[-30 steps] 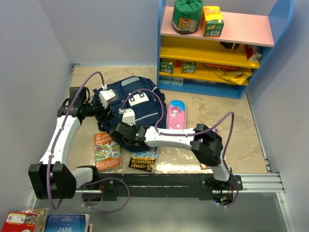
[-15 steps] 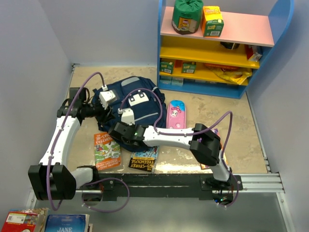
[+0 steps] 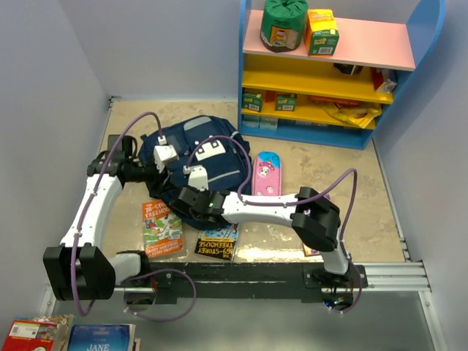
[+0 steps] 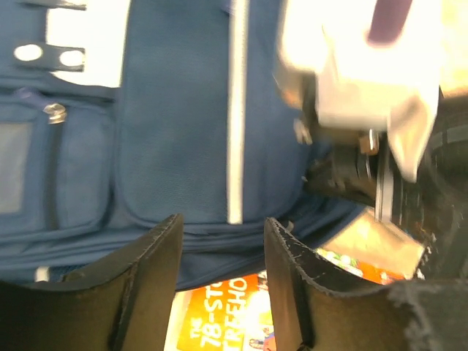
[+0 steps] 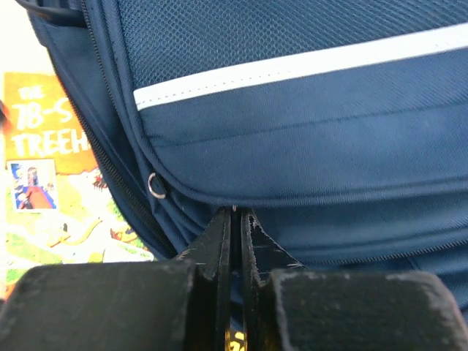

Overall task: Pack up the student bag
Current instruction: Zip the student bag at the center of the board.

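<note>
Shifted slightly toward the bag's near edge since a second ago: left claw (image 4: 221,230). Released, fingers apart with nothing between them, hovering above the bag's near edge and an orange book (image 3: 162,228). Right claw (image 5: 232,218) clenched, tips pressed together against a seam low on the bag's front; cannot tell whether pinching any fabric. Bag lying flat on the tabletop (image 3: 329,190), left of centre, just beside a pink pencil case (image 3: 266,173) on its right, with a second book (image 3: 218,245) near its front edge.
</note>
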